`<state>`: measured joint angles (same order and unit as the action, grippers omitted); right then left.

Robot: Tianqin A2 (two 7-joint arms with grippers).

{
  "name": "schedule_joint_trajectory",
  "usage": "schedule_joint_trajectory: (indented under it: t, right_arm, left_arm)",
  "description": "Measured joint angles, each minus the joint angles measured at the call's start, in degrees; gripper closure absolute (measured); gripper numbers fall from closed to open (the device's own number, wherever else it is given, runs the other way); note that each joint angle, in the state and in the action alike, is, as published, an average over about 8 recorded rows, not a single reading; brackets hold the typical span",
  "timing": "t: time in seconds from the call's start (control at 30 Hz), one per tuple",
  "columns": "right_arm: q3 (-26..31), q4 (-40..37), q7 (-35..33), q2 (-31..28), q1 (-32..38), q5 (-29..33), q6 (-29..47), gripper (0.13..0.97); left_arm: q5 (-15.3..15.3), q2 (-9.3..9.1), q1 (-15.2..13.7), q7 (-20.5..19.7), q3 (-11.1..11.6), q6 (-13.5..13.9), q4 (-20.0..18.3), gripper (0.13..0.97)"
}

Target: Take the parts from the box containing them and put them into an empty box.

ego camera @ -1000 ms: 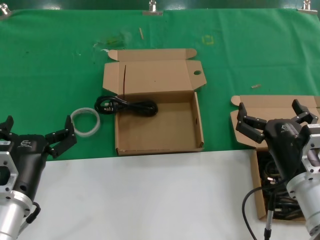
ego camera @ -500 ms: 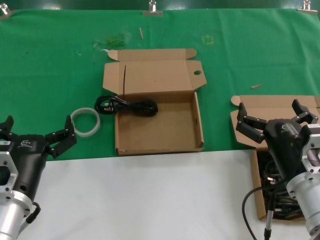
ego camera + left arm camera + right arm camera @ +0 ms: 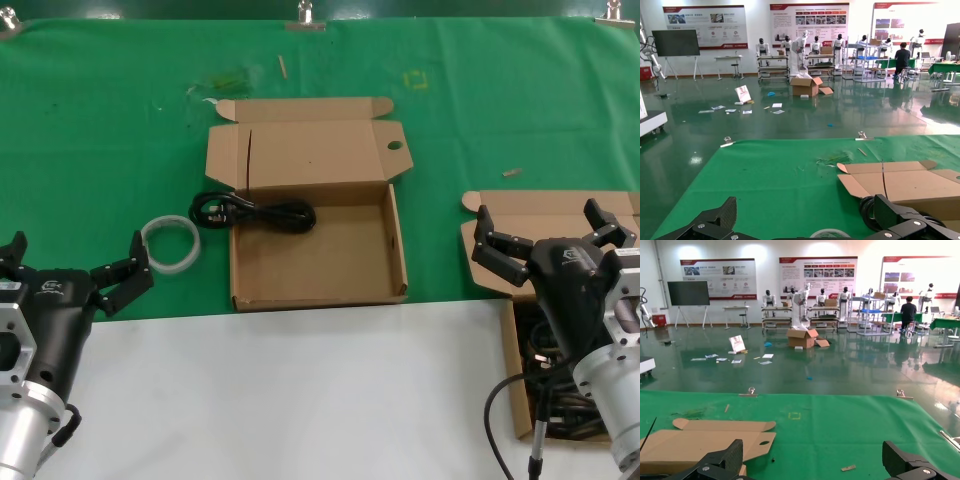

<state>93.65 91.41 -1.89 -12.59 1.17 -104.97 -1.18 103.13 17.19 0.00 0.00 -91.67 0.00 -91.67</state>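
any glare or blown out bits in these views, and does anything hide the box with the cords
Head view: even light, soft shadows, no glare on the green cloth; the right gripper and its arm hide most of the box containing the cords. Left wrist view: ceiling light glares off the glossy hall floor. Right wrist view: the same floor sheen, and the back wall looks washed out.

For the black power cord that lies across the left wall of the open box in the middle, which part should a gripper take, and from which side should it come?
Probably grip the black power cord at its straight bundled middle, coming from above with the fingers across its length. It lies flat over the left wall of the empty box, its looped end outside on the green cloth, so a sideways approach would likely meet cardboard. The left gripper is nearer.
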Motion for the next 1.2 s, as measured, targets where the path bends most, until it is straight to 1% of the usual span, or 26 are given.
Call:
schedule_joint_trajectory:
  t: [1.2]
  right_arm:
    - [0.0, 0.0, 0.0, 0.0, 0.0, 0.0, 0.0, 0.129]
  left_arm:
    - [0.0, 0.0, 0.0, 0.0, 0.0, 0.0, 0.0, 0.132]
